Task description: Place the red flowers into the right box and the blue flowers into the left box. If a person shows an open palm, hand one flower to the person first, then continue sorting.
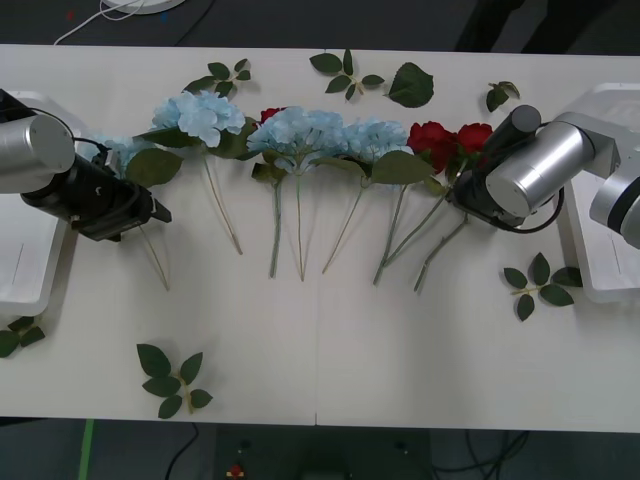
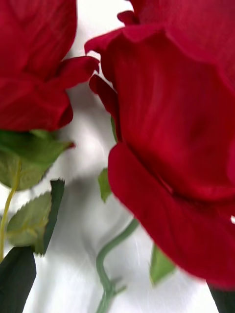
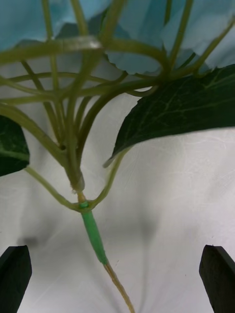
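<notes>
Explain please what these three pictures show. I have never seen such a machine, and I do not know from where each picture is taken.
This is a two-armed robot at a white table. The wide picture looks down from above its arms. The two upright pictures come from cameras on its wrists.

A row of blue flowers and red flowers lies on the table, with loose leaf sprigs around it and a white box at each end: the left box and the right box.

The left gripper is at a blue flower's stem, and the right gripper is at the roses. Both have open jaws and hold nothing.
</notes>
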Action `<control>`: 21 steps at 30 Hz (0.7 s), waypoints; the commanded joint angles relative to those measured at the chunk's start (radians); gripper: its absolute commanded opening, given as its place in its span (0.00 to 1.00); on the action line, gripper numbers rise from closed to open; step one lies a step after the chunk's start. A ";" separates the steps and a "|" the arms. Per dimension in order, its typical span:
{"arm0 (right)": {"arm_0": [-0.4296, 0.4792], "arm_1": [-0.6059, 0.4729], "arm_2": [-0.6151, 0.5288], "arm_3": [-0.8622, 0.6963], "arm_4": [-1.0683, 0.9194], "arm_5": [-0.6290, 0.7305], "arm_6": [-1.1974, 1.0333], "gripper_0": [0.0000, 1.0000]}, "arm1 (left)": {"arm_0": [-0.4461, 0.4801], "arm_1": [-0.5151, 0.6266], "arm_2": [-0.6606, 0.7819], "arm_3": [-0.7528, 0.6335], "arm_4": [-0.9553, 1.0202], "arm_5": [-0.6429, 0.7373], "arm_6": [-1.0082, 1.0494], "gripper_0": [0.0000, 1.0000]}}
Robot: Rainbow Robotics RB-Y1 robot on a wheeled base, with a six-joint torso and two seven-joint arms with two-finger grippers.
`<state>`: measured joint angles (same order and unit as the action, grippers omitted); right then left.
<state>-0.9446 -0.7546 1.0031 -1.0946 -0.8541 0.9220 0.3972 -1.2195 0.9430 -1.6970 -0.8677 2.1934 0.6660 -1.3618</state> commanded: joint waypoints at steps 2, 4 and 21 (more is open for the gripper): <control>-0.046 0.050 0.009 0.056 0.033 -0.032 -0.031 1.00 | -0.035 -0.035 -0.015 0.049 -0.035 -0.011 0.072 1.00; -0.046 0.058 0.009 0.071 0.036 -0.045 -0.029 1.00 | -0.037 -0.040 -0.015 0.049 -0.083 -0.011 0.073 0.76; -0.051 0.064 0.009 0.084 0.033 -0.051 -0.021 0.00 | -0.037 -0.043 -0.013 0.055 -0.126 -0.011 0.075 0.00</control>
<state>-0.9524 -0.7138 1.0044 -1.0146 -0.8256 0.8801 0.3972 -1.2195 0.9109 -1.6970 -0.8340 2.0794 0.6658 -1.3592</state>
